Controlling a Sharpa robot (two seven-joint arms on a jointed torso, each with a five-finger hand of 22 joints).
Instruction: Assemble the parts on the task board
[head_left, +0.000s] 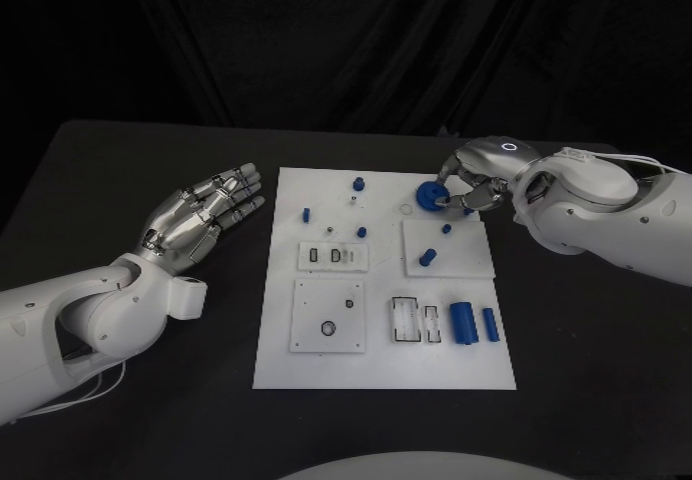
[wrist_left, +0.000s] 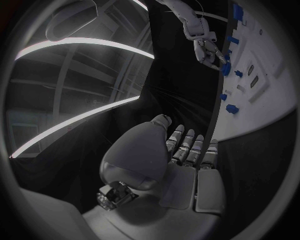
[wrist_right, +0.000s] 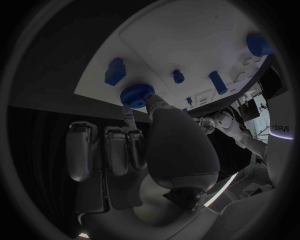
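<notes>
White arms (head_left: 87, 310); silver fingers (head_left: 231, 195)

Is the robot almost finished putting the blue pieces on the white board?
Not yet, it seems. A few small blue pegs already stand on the white task board. The right hand is pinching a round blue gear at the board's far edge. Two blue cylinders lie loose beside white slots, probably waiting. The left hand hovers with fingers apart, holding nothing.

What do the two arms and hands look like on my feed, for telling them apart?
Both arms are glossy white with rounded shells. The left hand and right hand are silver metal with segmented fingers and dark joints. The right hand's back carries a small glowing white ring. Thin white cables run along the right forearm and beside the left arm.
</notes>
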